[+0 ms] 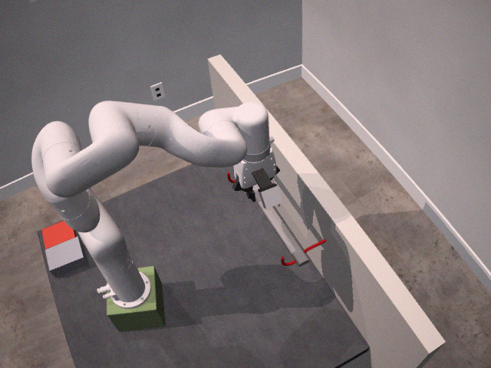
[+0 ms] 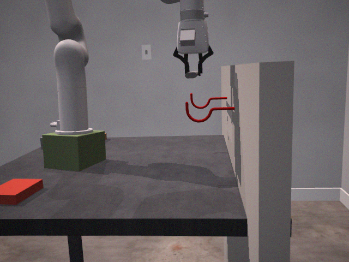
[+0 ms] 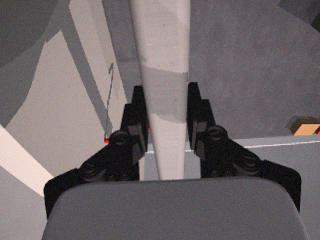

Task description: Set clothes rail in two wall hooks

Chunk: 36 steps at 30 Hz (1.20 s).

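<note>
My gripper point(image 2: 192, 71) is shut on the grey clothes rail point(image 1: 286, 235), holding it level and parallel to the beige wall panel point(image 1: 317, 198). In the side view I see the rail end-on point(image 2: 192, 74), well above the two red wall hooks point(image 2: 198, 111), roughly over their cups. From above, the near hook point(image 1: 303, 252) shows under the rail's free end, and the far hook point(image 1: 229, 177) peeks out behind the gripper point(image 1: 250, 195). In the wrist view the rail point(image 3: 164, 60) runs straight away between the black fingers.
The arm's green base block point(image 1: 136, 300) stands at the table's front left. A red and grey block point(image 1: 61, 245) lies at the far left edge, also in the side view point(image 2: 18, 190). The wall panel stands along the table's right edge.
</note>
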{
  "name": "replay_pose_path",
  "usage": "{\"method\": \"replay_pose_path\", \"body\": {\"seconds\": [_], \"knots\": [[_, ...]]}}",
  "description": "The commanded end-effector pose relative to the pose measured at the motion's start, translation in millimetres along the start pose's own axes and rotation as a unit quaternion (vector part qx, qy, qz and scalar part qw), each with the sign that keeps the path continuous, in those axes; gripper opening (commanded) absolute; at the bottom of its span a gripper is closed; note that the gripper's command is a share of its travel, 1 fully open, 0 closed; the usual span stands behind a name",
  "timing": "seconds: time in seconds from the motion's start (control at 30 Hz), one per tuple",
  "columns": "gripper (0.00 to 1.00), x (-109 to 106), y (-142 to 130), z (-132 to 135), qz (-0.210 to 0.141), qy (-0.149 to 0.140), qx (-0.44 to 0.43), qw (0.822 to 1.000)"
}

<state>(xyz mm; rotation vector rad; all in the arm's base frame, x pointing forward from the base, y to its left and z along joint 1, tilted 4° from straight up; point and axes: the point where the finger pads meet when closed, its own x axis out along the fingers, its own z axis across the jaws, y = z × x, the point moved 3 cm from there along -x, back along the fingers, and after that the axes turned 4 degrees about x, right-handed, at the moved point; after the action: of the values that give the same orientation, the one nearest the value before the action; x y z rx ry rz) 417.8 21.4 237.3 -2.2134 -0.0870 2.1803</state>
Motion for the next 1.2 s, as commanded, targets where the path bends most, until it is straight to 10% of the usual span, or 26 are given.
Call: {"method": "replay_pose_path", "body": {"seconds": [0.0,1.17], "knots": [[0.0,-1.8,-0.7,-11.5,0.0,0.002,0.0,1.0],[0.0,-1.9,-1.1,-18.1,0.0,0.002,0.0,1.0]]}}
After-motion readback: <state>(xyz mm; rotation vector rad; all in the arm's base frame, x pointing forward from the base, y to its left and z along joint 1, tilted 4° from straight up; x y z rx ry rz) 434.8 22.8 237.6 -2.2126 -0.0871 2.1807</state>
